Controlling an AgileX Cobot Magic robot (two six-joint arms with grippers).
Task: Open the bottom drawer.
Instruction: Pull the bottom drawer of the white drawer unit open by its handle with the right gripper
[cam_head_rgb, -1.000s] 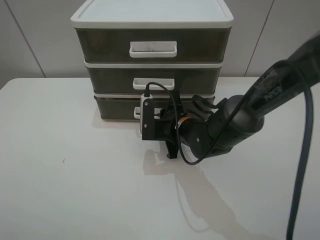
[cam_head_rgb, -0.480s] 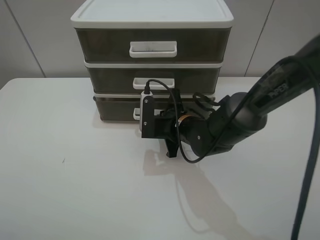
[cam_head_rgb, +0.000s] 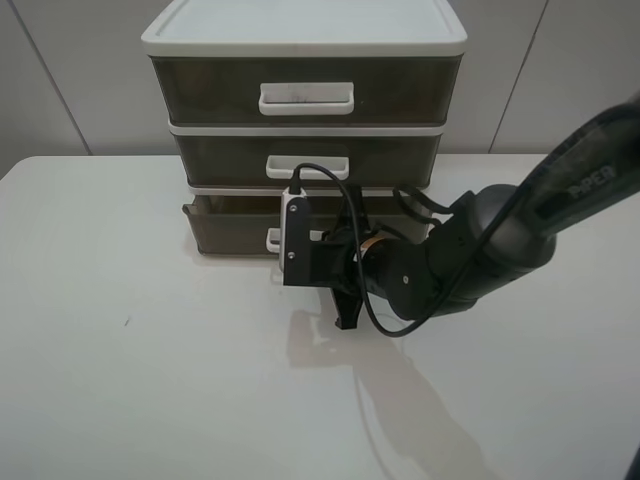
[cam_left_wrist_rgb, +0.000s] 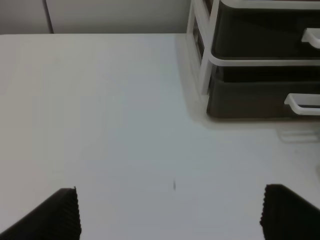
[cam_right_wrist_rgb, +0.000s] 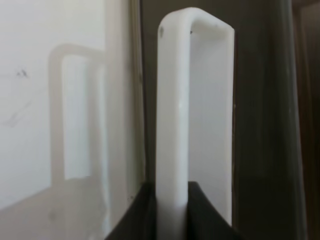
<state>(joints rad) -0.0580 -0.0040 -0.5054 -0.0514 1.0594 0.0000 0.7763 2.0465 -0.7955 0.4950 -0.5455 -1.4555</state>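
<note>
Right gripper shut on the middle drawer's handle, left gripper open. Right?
No: it is the bottom drawer, not the middle one. The exterior high view shows the right gripper at the lowest tier, shut on that drawer's white handle. The left gripper is open.

The bottom drawer (cam_head_rgb: 230, 232) was smoky-brown translucent plastic, its handle (cam_right_wrist_rgb: 172, 125) smooth, glossy white plastic. The cabinet's top (cam_head_rgb: 300, 30) looked matt white plastic. The white table (cam_head_rgb: 150, 380) was smooth with a faint sheen, mirroring the handle. The left gripper (cam_left_wrist_rgb: 170, 217) had ribbed, matt black fingers (cam_left_wrist_rgb: 57, 217).
</note>
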